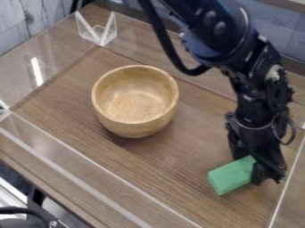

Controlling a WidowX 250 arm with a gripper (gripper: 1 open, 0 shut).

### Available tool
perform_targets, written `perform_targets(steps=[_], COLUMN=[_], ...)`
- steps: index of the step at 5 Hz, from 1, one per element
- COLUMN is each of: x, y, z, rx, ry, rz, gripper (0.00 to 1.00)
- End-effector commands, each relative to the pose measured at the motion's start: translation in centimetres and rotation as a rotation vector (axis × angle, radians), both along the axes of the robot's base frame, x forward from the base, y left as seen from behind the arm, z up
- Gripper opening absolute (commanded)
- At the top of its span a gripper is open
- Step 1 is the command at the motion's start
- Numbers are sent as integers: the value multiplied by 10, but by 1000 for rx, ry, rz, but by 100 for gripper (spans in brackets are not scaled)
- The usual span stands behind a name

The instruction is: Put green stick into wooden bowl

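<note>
Desk: a brown wooden desk (131,165) with visible grain and plank lines is seen from above, and most of the view is taken up by it.
Robot arm: the black, jointed arm (226,46) is extended from the top of the view down along the right side, over the desk. A dark cable is looped beside its upper part.
Wooden bowl: the round, light-tan bowl (135,101) is set upright on the desk, left of the arm in the view. Its smooth rim and bare inner bottom are exposed, and it is touched by neither the arm nor the stick.
Gripper: the black gripper (252,164) is lowered to the desk at the right side and pointed downward. Its fingers are closed on the upper right end of the green stick, which is partly covered by them.
Green stick: the flat, bright green block (231,176) is located outside the bowl, toward the lower right of the view, low at the desk. It is slanted, with its free end directed to the lower left. Whether its underside is touching the desk cannot be told.
White object: a small, pale, angular frame (98,30) is placed near the upper left, well apart from the stick.
</note>
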State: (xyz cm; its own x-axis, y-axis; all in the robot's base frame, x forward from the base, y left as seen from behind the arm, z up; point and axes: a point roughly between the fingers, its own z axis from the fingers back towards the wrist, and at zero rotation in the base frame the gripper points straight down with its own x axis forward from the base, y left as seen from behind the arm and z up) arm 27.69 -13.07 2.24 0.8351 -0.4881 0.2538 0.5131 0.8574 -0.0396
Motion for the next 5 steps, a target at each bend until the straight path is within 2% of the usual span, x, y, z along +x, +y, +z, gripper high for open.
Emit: perform_targets(steps=[1, 4, 5], x=[7, 11, 15], y=[-6, -8, -3], z=[9, 16, 25], rx=[-12, -3, -3], ry=[-26, -40, -41], rz=[117, 383, 349], gripper=[0, 0, 0])
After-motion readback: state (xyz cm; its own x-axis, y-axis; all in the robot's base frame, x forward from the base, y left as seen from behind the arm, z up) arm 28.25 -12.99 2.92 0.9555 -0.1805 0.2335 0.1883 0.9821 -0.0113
